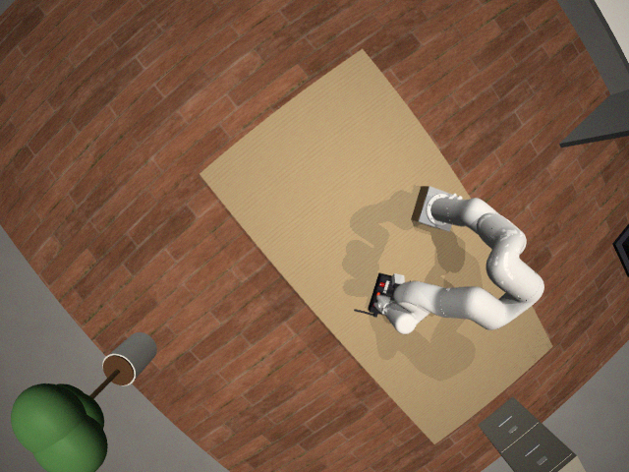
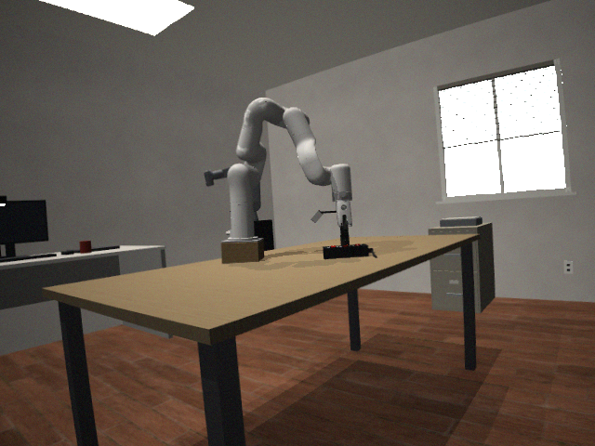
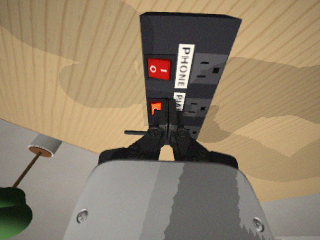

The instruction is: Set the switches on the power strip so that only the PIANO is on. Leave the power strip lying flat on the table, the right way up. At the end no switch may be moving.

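A black power strip (image 3: pixel 187 80) lies flat on the wooden table, also seen in the overhead view (image 1: pixel 381 294) and the side view (image 2: pixel 347 251). Its far red switch (image 3: pixel 158 69) sits beside the label PHONE (image 3: pixel 185 65). A second red switch (image 3: pixel 156 107) is right at my fingertips, and its label is mostly hidden by the fingers. My gripper (image 3: pixel 167 108) is shut with nothing between the fingers, pointing straight down, its tips at the right edge of the second switch. Any switches nearer to me are hidden under the gripper.
The arm's base (image 1: pixel 428 206) stands on the table behind the strip. The strip's cord stub (image 1: pixel 362 311) points toward the table's near edge. A potted plant (image 1: pixel 55 427) stands on the floor and a filing cabinet (image 2: pixel 461 264) stands past the table's end.
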